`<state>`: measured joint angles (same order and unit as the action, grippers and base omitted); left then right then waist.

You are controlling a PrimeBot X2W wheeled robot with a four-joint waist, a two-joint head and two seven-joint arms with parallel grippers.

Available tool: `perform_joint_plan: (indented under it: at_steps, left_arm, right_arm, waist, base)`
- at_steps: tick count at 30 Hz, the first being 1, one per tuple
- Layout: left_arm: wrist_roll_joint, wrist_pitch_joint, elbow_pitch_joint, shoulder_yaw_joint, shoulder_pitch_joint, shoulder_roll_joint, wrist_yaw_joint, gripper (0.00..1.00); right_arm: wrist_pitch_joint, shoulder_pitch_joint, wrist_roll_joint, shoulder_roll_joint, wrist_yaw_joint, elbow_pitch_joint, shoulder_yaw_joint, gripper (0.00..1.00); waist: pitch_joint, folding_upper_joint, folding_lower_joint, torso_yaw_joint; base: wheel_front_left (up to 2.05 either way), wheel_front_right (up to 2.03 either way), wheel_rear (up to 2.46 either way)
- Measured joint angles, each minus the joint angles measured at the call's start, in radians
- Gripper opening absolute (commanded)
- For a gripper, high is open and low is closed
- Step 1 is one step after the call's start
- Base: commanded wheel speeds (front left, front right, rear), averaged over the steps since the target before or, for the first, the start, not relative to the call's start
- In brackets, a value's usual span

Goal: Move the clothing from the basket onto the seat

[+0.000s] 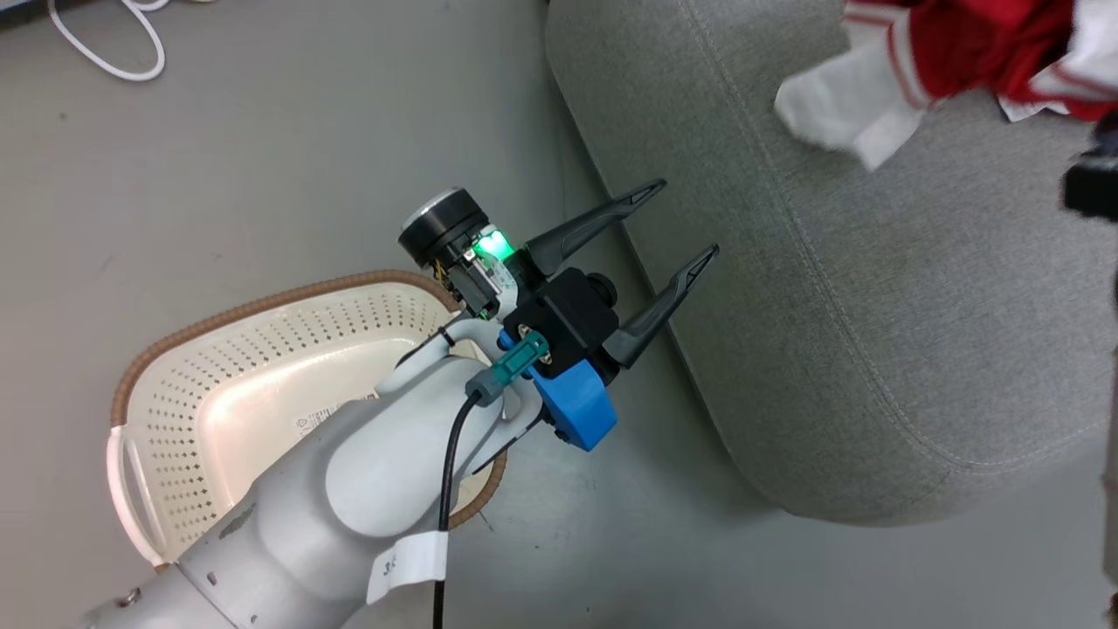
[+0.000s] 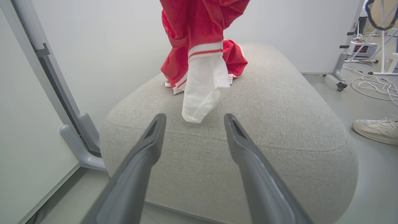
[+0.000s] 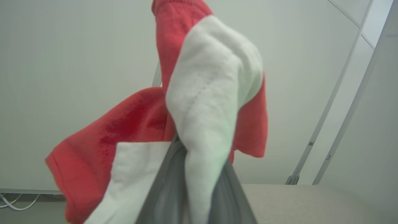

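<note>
My right gripper [image 3: 199, 186] is shut on a red and white garment [image 3: 133, 124], which bunches over its fingers. In the left wrist view this garment [image 2: 199, 31] hangs above the grey seat [image 2: 279, 124], its white sleeve dangling just over the cushion. A second red garment [image 2: 234, 57] lies on the seat behind it. In the head view the clothing [image 1: 969, 44] sits at the top right over the seat [image 1: 873, 332]. My left gripper [image 1: 686, 218] is open with nothing in it, beside the seat's near edge. The cream basket [image 1: 262, 349] lies under my left forearm and shows its label sticker and bare floor.
A white cable [image 1: 113, 52] loops on the floor at the top left. A pale shoe [image 2: 376, 130] and loose cables [image 2: 370, 84] lie on the floor right of the seat. White partition panels on grey feet [image 2: 80, 146] stand behind and left of it.
</note>
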<state>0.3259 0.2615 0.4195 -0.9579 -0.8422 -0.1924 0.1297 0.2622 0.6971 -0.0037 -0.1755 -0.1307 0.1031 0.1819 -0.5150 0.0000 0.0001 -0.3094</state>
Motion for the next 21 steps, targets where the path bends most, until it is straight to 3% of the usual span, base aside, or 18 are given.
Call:
perform_joint_plan:
  at_steps: [8, 15, 21]
  left_arm:
    - [-0.022, -0.013, -0.019, -0.004, -0.069, -0.026, 0.0, 1.0]
    - [-0.039, -0.022, -0.046, -0.021, -0.114, -0.031, 0.0, 1.0]
    - [-0.044, -0.022, -0.062, -0.024, -0.135, -0.037, 0.0, 1.0]
  right_arm:
    - [0.0, 0.219, 0.023, -0.163, 0.0, 0.02, 0.181, 0.0]
    - [0.0, 0.304, 0.03, -0.316, 0.0, 0.163, 0.271, 0.0]
    - [0.0, 0.298, 0.018, -0.36, 0.0, 0.329, 0.291, 0.0]
  waist:
    - [-0.134, 0.0, 0.0, 0.019]
    - [-0.231, 0.0, 0.0001, 0.05]
    - [-0.282, 0.0, 0.0001, 0.081]
  base:
    - [0.0, 0.0, 0.0]
    - [0.0, 0.0, 0.0]
    - [0.0, 0.0, 0.0]
